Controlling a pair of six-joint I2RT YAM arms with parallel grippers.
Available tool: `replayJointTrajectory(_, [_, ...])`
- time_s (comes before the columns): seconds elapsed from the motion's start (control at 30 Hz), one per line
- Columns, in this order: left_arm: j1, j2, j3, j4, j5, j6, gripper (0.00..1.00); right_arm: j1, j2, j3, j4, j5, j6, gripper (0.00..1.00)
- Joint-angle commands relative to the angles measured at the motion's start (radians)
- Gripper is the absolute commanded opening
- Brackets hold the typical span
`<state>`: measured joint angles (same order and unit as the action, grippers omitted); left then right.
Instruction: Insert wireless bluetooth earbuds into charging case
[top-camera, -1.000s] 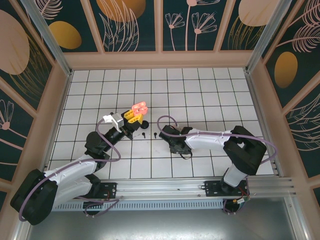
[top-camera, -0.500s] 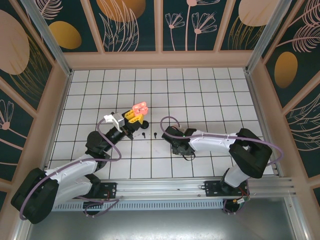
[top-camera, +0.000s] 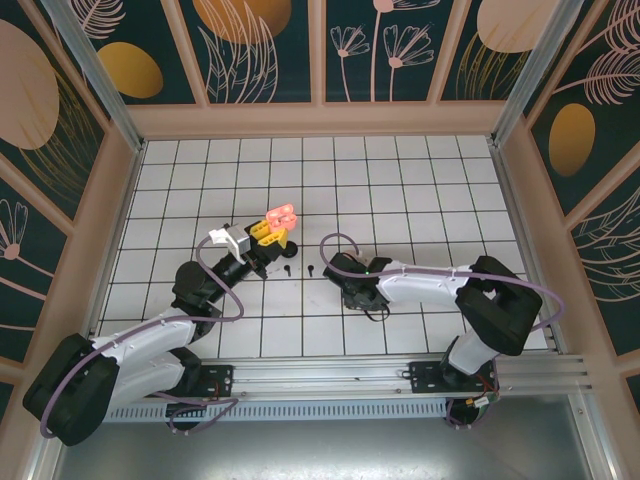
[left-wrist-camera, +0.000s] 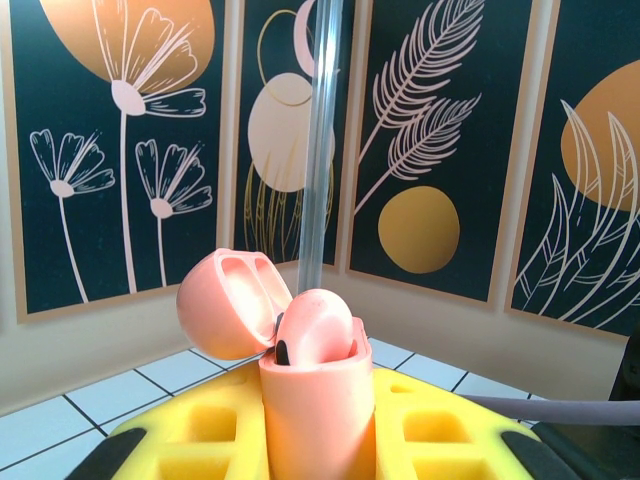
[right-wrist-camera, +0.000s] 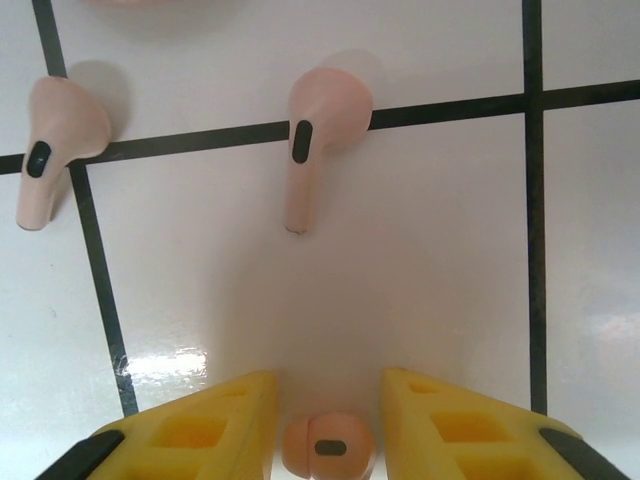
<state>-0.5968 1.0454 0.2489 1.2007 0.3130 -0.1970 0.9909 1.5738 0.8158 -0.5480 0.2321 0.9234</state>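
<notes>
My left gripper (left-wrist-camera: 315, 405) is shut on the pale pink charging case (left-wrist-camera: 315, 400), which stands upright between the yellow fingers with its lid (left-wrist-camera: 225, 305) swung open. One pink earbud (left-wrist-camera: 318, 325) sits in the case. From above, the case (top-camera: 281, 216) is held over the table's middle left. My right gripper (right-wrist-camera: 328, 385) points down at the table, jaws narrowly apart around a pink earbud (right-wrist-camera: 325, 447), with slim gaps on both sides. Two more pink earbuds (right-wrist-camera: 312, 135) (right-wrist-camera: 55, 140) lie on the tiles ahead of it. Two black earbuds (top-camera: 288, 268) (top-camera: 311, 270) lie between the grippers.
The white grid-tiled table (top-camera: 420, 190) is ringed by a low beige wall with floral panels (top-camera: 270, 45). The right gripper (top-camera: 352, 294) sits low near the centre, with its cable looping above it. Open tiles stretch to the back and right.
The right arm shifted slightly left and its jaws have narrowed around the pink earbud. The left gripper and the case have not moved.
</notes>
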Motion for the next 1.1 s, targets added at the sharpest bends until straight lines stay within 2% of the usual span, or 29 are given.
replayJointTrajectory(0.0, [-0.005,0.002,0.027,0.039,0.012,-0.016,0.0,-0.001,0.013,-0.001,0.003,-0.014,0.002,0.33])
replayJointTrajectory(0.27, [-0.006,0.002,0.027,0.042,0.012,-0.018,0.0,0.003,0.002,-0.011,0.005,-0.021,0.003,0.25])
replayJointTrajectory(0.53, [-0.006,0.002,0.029,0.042,0.015,-0.021,0.0,0.005,-0.053,0.005,-0.024,0.002,0.0,0.24])
replayJointTrajectory(0.8, [-0.006,0.006,0.033,0.036,0.017,-0.018,0.0,0.002,-0.172,0.081,-0.065,0.057,-0.029,0.24])
replayJointTrajectory(0.9, [-0.006,0.007,0.035,0.034,0.017,-0.017,0.0,-0.009,-0.193,0.096,-0.067,0.052,-0.053,0.26])
replayJointTrajectory(1.07, [-0.006,0.008,0.038,0.033,0.015,-0.018,0.0,-0.008,-0.167,0.063,-0.063,0.021,-0.103,0.38])
